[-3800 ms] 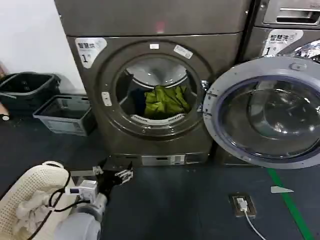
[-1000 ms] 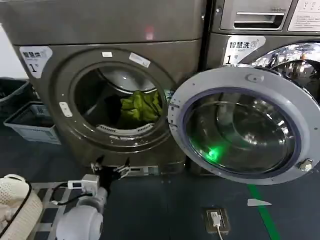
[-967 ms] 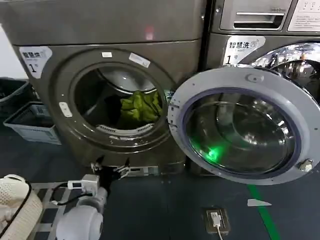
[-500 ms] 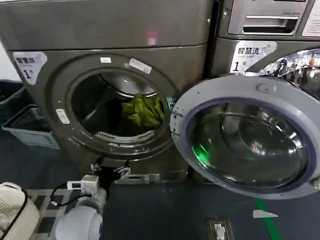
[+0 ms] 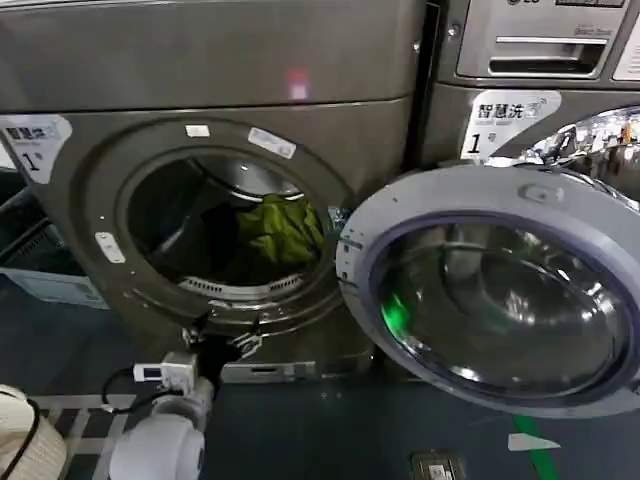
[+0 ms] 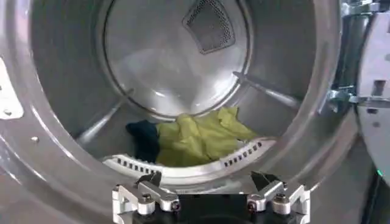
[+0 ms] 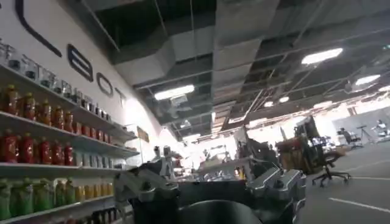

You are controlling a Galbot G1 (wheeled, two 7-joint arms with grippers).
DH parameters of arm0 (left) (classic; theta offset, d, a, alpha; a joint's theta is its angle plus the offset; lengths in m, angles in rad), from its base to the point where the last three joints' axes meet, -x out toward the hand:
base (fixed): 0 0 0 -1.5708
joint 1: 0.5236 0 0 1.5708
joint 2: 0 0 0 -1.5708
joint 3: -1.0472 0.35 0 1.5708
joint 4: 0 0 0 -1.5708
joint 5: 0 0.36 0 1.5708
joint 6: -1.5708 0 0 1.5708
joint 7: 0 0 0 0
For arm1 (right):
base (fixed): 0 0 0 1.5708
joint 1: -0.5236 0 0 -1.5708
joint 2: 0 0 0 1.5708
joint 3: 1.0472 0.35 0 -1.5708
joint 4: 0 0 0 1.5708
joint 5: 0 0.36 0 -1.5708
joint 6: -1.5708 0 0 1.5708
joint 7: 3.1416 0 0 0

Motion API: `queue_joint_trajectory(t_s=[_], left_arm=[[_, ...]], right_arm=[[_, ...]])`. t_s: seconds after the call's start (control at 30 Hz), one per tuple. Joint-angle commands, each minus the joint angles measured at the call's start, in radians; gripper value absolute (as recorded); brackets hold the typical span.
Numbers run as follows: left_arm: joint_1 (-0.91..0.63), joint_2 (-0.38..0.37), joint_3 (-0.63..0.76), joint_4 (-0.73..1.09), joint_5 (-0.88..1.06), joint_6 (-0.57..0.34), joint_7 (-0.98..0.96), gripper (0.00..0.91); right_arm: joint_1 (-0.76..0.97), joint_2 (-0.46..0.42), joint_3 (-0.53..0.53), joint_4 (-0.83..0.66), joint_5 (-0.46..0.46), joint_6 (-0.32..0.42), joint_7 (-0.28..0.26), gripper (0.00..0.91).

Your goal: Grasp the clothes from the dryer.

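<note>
The dryer (image 5: 200,70) stands at the left with its round mouth uncovered. Inside the drum (image 6: 177,67), the clothes (image 5: 281,228) lie low and a little right of centre: yellow-green fabric (image 6: 201,139) with a dark cloth (image 6: 145,137) beside it. My left gripper (image 5: 222,341) hangs just outside and below the mouth's lower rim. In the left wrist view this left gripper (image 6: 207,180) is open and holds nothing, a short way from the clothes. My right gripper (image 7: 207,179) points up into the room, open and holding nothing.
The dryer's silver-rimmed glass door (image 5: 500,290) stands swung out to the right. A second machine with a light grey drawer panel (image 5: 545,55) stands behind it. A grey crate (image 5: 45,285) sits on the floor at the left, and a white basket (image 5: 25,445) at the lower left.
The view has drawn closer to the dryer, so the mouth and door look larger. The left gripper has stayed at the same height, now just under the mouth's rim. The clothes lie where they were.
</note>
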Motion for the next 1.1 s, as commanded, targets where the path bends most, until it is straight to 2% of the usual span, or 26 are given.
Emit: queue_joint_trajectory(t_s=[0.03, 1.1], left_arm=[[0.001, 0.002, 0.001, 0.002, 0.0, 0.049, 0.0, 0.907], [-0.003, 0.005, 0.004, 0.008, -0.003, 0.049, -0.007, 0.907]], right_arm=[[-0.001, 0.001, 0.003, 0.0, 0.0, 0.0, 0.001, 0.907], [0.005, 0.004, -0.01, -0.004, -0.004, 0.009, 0.0, 0.907]])
